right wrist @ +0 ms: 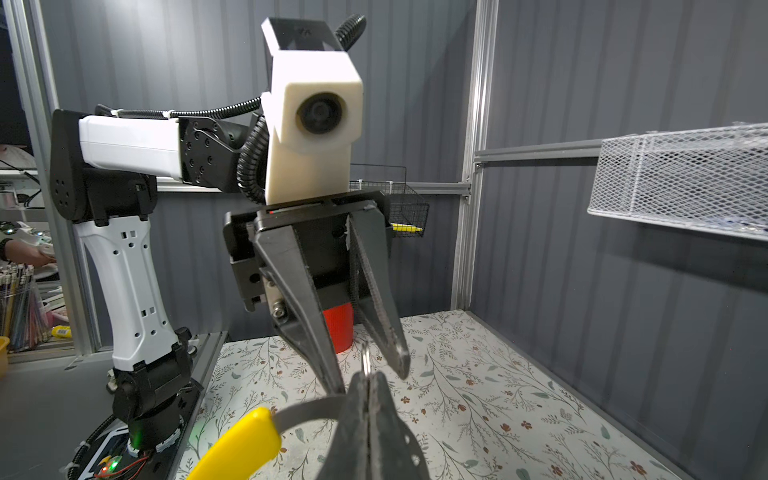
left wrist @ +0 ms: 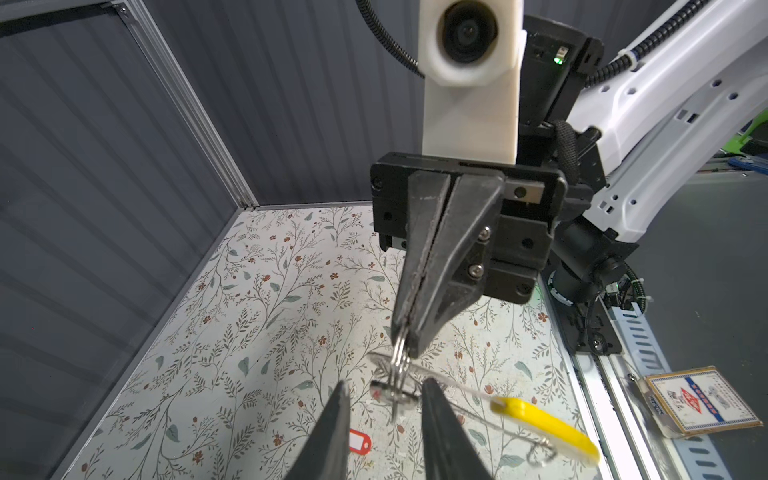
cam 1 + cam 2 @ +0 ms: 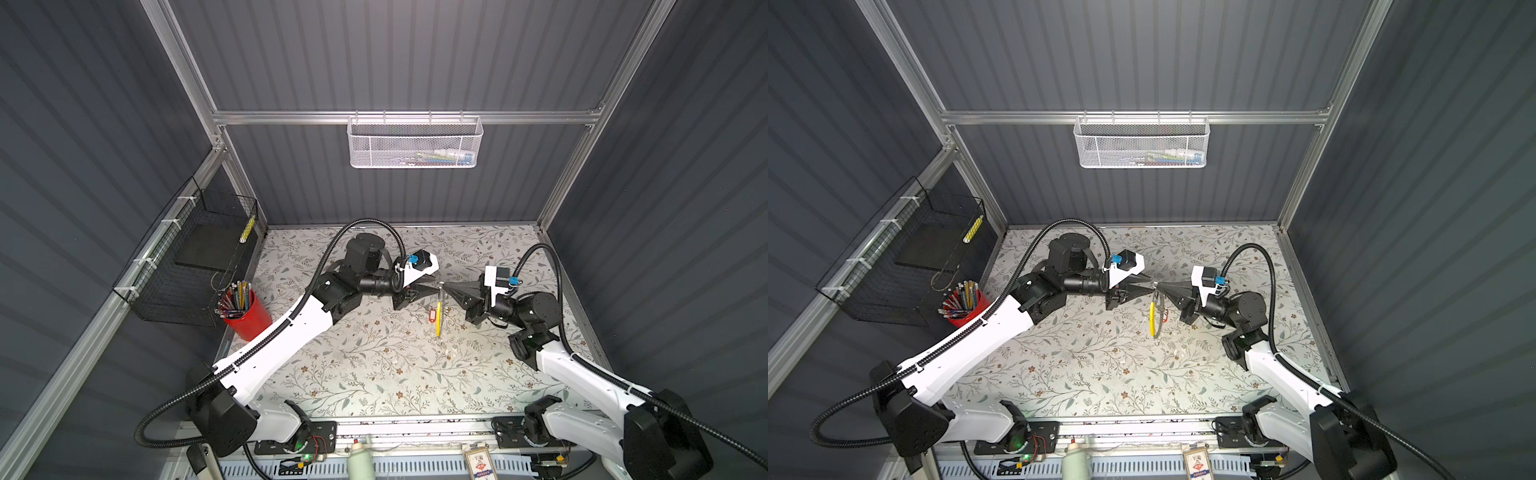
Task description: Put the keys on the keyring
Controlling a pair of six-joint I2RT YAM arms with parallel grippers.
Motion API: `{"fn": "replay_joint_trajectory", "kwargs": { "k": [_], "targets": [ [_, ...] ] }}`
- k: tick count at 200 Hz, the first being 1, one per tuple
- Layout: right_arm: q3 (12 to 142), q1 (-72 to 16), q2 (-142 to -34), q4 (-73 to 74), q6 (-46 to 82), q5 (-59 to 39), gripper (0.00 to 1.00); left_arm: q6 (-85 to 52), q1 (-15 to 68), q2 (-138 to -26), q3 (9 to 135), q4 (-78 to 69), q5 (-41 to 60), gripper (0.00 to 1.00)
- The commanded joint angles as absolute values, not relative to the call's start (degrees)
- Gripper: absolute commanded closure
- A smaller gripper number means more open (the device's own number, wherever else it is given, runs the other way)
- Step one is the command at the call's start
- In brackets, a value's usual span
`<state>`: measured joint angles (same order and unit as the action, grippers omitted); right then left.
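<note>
The right gripper (image 2: 405, 338) is pinched fully shut on the keyring (image 2: 540, 426). A small silvery ring (image 1: 366, 359) pokes out past its fingertips, and the thin grey hoop hangs from the grip, clear of the table, with its yellow segment (image 1: 237, 446) lowest. A silvery piece (image 2: 392, 392) dangles just under the pinch; whether that is the second key I cannot tell. Facing it tip to tip, the left gripper (image 1: 370, 377) has its jaws partly apart on either side of the small ring and holds nothing. In both top views the two grippers meet nose to nose near the middle of the floral table cover (image 3: 374, 374). I judge the step in hand to be a two-handed regrasp at the ring, with threading not yet finished, because the red tag (image 2: 358, 441) lies flat on the cover at about 6 o'clock from the meeting tips, apart from the hoop. The next move calls for the left jaws to close squarely on that thin ring without nudging the hoop or pulling it out of the right pinch. The margin is small, as the tips nearly touch. Farther out in a top view are a red pencil cup (image 3: 249, 318) at 8 o'clock, a black wire basket (image 3: 187, 270) at 9 o'clock on the side wall and a white mesh basket (image 3: 413, 143) at 12 o'clock on the back rail. A card box (image 2: 702, 401) sits at the front edge. None of these stands in the way.
</note>
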<state>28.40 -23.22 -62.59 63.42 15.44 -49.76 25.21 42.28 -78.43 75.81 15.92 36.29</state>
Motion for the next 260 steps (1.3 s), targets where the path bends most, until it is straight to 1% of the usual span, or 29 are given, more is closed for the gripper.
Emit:
{"fn": "replay_joint_trajectory", "kwargs": {
  "k": [1,30,50,63,75,80,81,91,96,111,117,136,143,152,167,189,204,260],
  "targets": [
    [29.46,-22.95,-62.91,67.84,17.30,-51.53,1.00,25.96,42.25,-79.18,77.77,17.17,38.81,0.72],
    [29.59,-23.00,-63.67,68.86,18.26,-52.38,1.00,26.10,42.25,-79.39,77.81,16.84,39.58,0.78],
    [29.62,-23.02,-63.77,69.72,18.84,-52.56,1.00,26.19,42.26,-79.64,78.11,16.59,40.46,0.84],
    [29.60,-22.98,-63.76,69.98,18.99,-52.41,1.00,26.22,42.24,-79.96,78.52,16.85,41.10,0.91],
    [29.55,-23.03,-63.81,69.83,18.90,-52.32,1.00,26.72,42.25,-80.16,79.03,17.47,41.62,1.00],
    [29.52,-23.01,-63.80,69.64,18.89,-52.02,1.00,26.96,42.27,-80.29,79.23,17.92,41.74,1.00],
    [29.48,-22.98,-63.76,69.58,18.85,-51.94,1.00,27.01,42.27,-80.31,79.30,17.97,41.75,1.00],
    [29.02,-22.93,-63.79,68.41,17.95,-50.45,0.83,27.61,42.24,-80.49,80.17,19.21,41.49,1.00],
    [28.64,-22.89,-63.25,67.37,16.81,-49.55,0.77,27.95,42.25,-80.66,80.51,20.10,40.82,1.00],
    [28.19,-22.77,-59.49,59.14,10.89,-46.17,0.65,30.38,42.35,-81.73,84.75,25.47,38.67,1.00],
    [28.58,-22.76,-57.21,53.67,6.97,-44.75,0.62,31.40,42.36,-82.35,86.39,28.37,37.47,1.00],
    [32.40,-22.75,-50.03,30.49,-7.42,-40.91,0.62,35.60,43.24,-85.47,93.53,39.39,33.49,1.00],
    [34.08,-22.71,-47.96,23.80,-11.70,-40.03,0.65,37.40,44.07,-86.81,96.11,43.41,31.10,1.00],
    [35.90,-22.67,-46.06,17.25,-16.09,-39.75,0.69,39.43,45.28,-88.57,99.35,47.84,27.88,1.00],
    [38.41,-22.59,-44.34,10.18,-20.33,-39.73,0.70,41.69,47.29,-91.48,104.32,54.00,23.69,1.00],
    [40.35,-22.54,-44.10,5.91,-23.06,-41.03,0.72,43.04,49.71,-94.55,109.79,58.96,20.10,1.00],
    [40.65,-22.62,-44.55,5.05,-24.05,-41.43,0.73,42.94,50.58,-95.65,112.11,60.52,19.68,1.00],
    [40.96,-22.67,-45.68,3.62,-25.60,-41.87,0.76,43.05,52.31,-96.88,114.70,62.40,19.29,1.00]
  ]
}}
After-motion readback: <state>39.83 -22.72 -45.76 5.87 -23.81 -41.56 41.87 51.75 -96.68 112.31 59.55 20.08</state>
